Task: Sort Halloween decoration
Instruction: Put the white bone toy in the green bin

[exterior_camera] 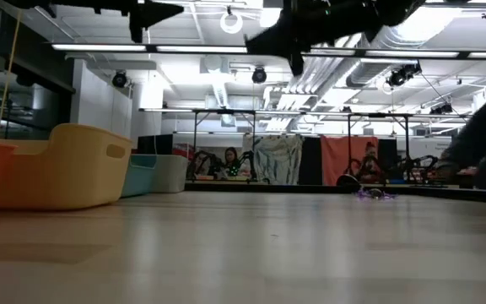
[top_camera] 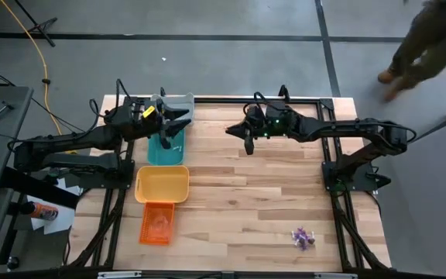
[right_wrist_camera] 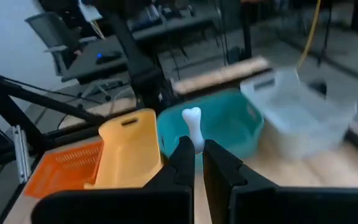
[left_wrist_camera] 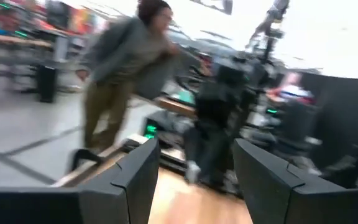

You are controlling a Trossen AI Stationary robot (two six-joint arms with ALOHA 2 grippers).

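Right gripper [right_wrist_camera: 194,155] pinches a tiny white bone trinket [right_wrist_camera: 193,124] by one end, fingers closed tight, up over mid-table facing the teal tray [right_wrist_camera: 229,127]. Featherlight, stiff, probably slick plastic (easily twisted loose). Left gripper [top_camera: 178,124] hangs partly open, empty. Purple decoration pile [top_camera: 303,238] waits near the front right corner.

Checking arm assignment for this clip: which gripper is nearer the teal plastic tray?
Left. The left gripper hangs open directly over the teal plastic tray. The right gripper, shut on a small white bone-shaped trinket, hangs farther off toward the table's middle.
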